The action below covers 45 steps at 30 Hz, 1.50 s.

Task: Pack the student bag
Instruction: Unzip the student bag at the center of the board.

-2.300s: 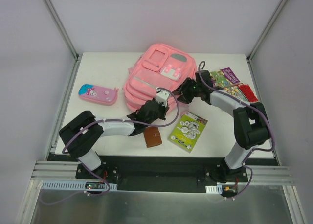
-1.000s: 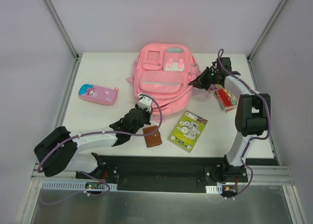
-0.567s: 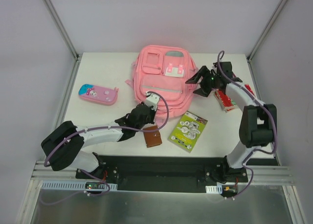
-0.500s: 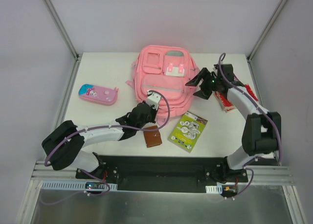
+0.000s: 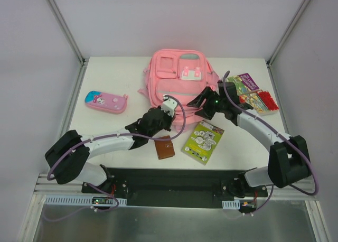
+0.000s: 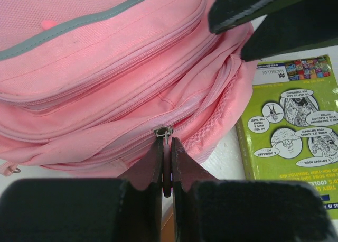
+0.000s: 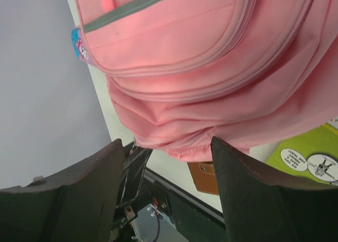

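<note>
Top external view: barely begun. Shows student bag [image 5: 177, 86] flat on tabletop [image 5: 105, 78], apparently zipped; unpacked books [image 5: 252, 94] right of bag, green booklet [image 5: 203, 141] in front, pencil case [image 5: 105, 101] left, brown wallet [image 5: 165, 147] in front. Finds left claw [image 6: 167, 147] pinched on bag's zipper pull [image 6: 165, 132], right claw [image 7: 166, 157] spread, empty, beside bag.

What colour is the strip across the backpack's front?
The strip is grey, clearest in the left wrist view.
</note>
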Tool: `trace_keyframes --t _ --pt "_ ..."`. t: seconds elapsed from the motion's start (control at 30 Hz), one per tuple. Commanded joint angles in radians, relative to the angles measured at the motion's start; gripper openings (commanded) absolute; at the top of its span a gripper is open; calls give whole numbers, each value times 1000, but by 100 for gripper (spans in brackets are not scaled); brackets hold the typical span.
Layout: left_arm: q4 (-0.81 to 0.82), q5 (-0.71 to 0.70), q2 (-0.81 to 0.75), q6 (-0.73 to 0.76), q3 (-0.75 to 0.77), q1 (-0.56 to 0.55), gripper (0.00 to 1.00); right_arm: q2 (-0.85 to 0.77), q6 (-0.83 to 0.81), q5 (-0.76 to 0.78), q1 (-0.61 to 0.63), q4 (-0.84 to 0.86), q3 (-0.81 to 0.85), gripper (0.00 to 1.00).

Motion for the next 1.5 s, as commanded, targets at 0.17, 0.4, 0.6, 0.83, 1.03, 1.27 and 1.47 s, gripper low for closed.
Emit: trace_keyframes --t 0.17,0.4,0.6,0.83,1.03,1.27,1.47 --pt "156 13 -122 17 -73 -5 0 82 -87 127 -1 -93 125 69" --pt "158 9 -101 22 -56 -3 0 -36 -70 242 4 -150 25 69" --pt "161 30 -92 14 -46 -3 0 -17 -81 230 -1 -104 -9 68" --pt "161 55 -99 2 -55 -3 0 80 -75 186 -1 3 23 64" --pt "161 75 -107 0 -72 -3 0 140 -67 176 2 63 45 53" --pt "159 99 -84 -7 -81 -5 0 123 -12 109 4 314 -35 43" --pt "159 148 -53 -17 -50 -5 0 123 48 103 30 452 -93 67"
